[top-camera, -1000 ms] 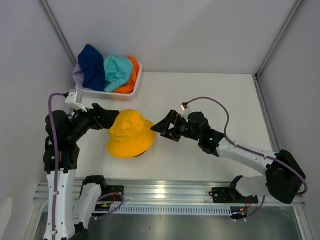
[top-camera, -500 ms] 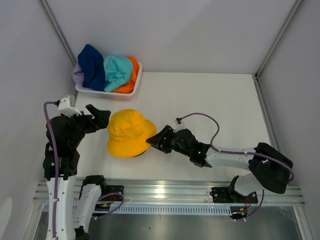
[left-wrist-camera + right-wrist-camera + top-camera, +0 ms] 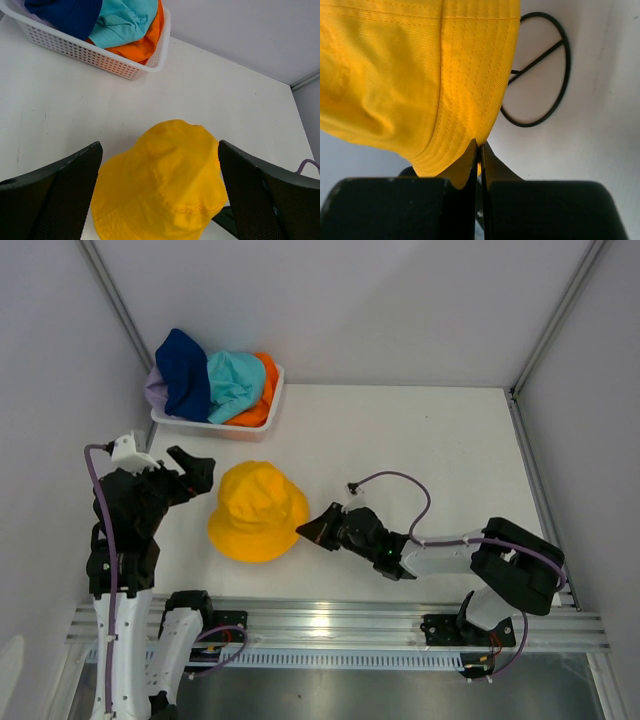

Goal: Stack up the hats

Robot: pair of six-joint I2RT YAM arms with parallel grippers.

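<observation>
The yellow hat (image 3: 258, 525) is seen near the front of the bench (image 3: 420, 460), over a black wire stand (image 3: 538, 58). Only part of the stand's base ring is shown below the brim; the rest is hidden by cloth. The brim's right edge is pinched in the right pincer (image 3: 308, 531), closed tight on the fabric. The left pincer (image 3: 198, 470) is held wide apart just left of the hat, touching nothing. In the white basket (image 3: 200, 427) at the far left, the navy hat (image 3: 185, 375), teal hat (image 3: 232, 380) and orange hat (image 3: 262, 400) are heaped, each partly covered. Of the lavender hat (image 3: 155, 390) only a sliver is shown
</observation>
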